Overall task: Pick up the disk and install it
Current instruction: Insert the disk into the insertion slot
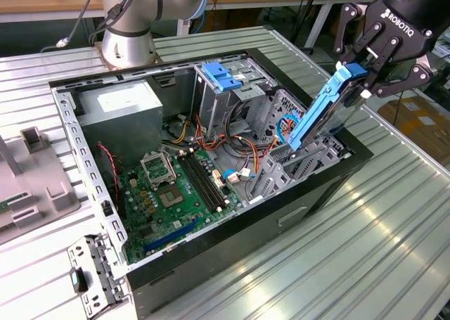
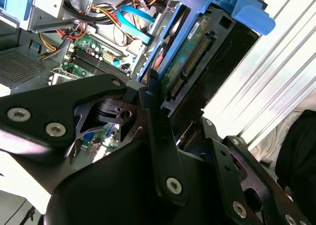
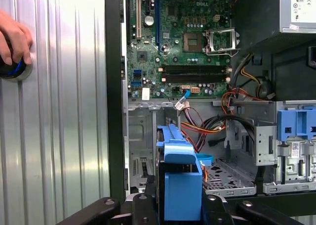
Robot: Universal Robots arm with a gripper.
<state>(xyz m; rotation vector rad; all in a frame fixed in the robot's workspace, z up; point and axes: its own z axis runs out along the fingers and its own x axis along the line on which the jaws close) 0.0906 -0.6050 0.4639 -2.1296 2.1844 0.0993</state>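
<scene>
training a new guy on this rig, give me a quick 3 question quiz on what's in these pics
1. True or false: the gripper is shut on the disk.
2. How does the disk sit? A) lying flat B) tilted, lower end in the case C) standing straight upright
3. In the first wrist view, what rests on the round thing on the table?
Key: 1 true; 2 C; 3 a hand.
</scene>
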